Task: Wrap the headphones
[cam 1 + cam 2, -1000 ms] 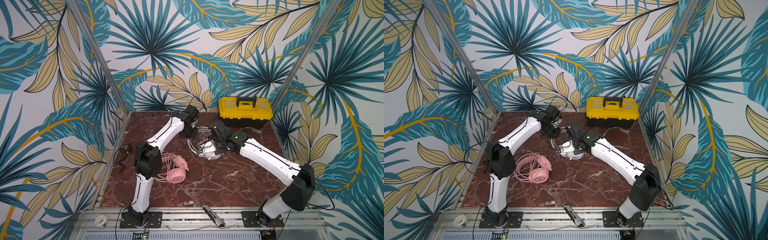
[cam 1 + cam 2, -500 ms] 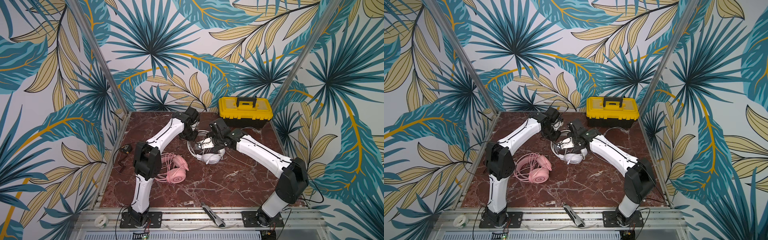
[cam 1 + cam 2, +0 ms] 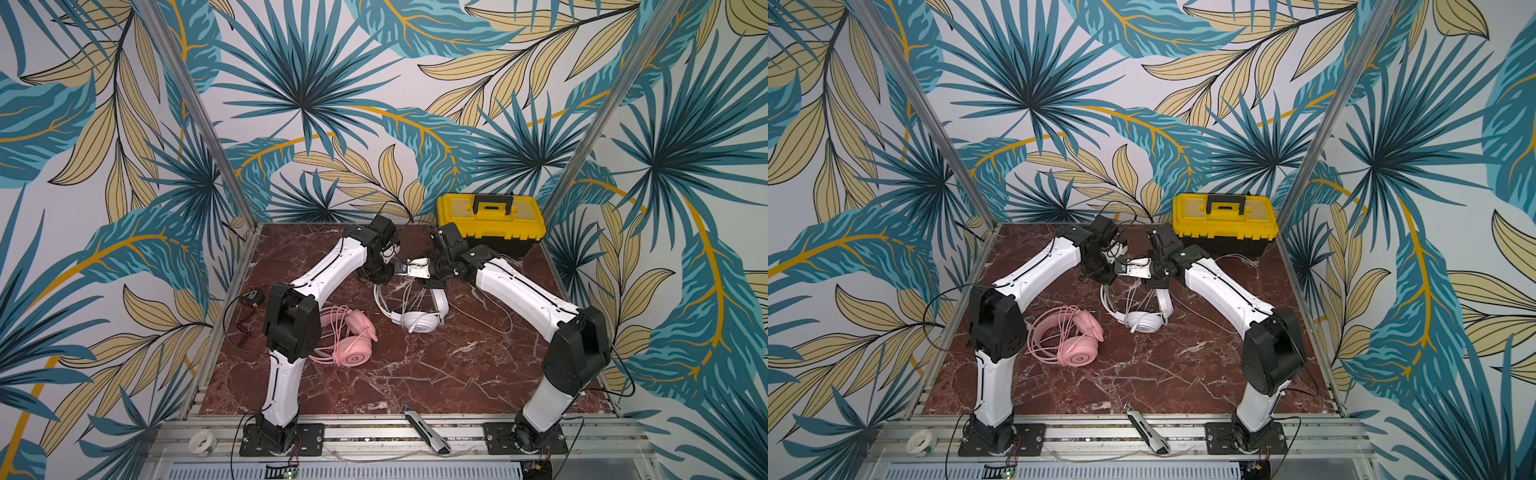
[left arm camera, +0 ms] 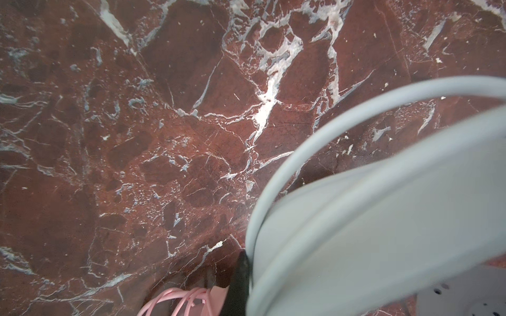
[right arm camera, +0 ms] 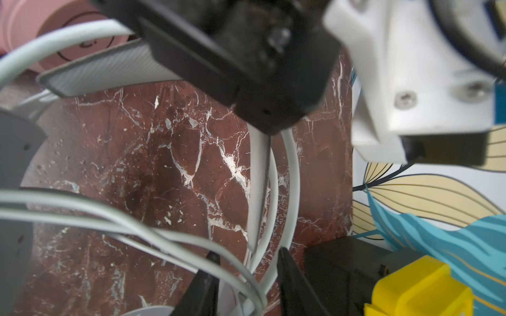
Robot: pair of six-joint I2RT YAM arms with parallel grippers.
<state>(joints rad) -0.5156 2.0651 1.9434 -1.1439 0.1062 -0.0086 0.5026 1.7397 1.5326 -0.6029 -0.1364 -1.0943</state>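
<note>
Now spreading the jaws of the right gripper (image 5: 246,262), shut a second ago, around the white cable (image 5: 68,199), keeping the left gripper (image 5: 262,117) clamped on the band of the white headset (image 3: 419,323) mid-table, at two o'clock of the pink headset (image 3: 353,345), likely regripping for another wrap.

Pink headset (image 3: 353,355), white headset (image 3: 419,323), red marble tabletop (image 3: 415,374).
The tabletop is dark reddish-brown with branching white veins. The pink headset is pink all over, cable included. The white headset has a grey mesh-textured band lining and pale grey-white cables. The toolbox (image 3: 490,220) is yellow with a black handle and base. The left arm (image 3: 328,266) and right arm (image 3: 519,286) are white with black joints. The wallpaper (image 3: 299,104) shows teal and tan leaves on white.
</note>
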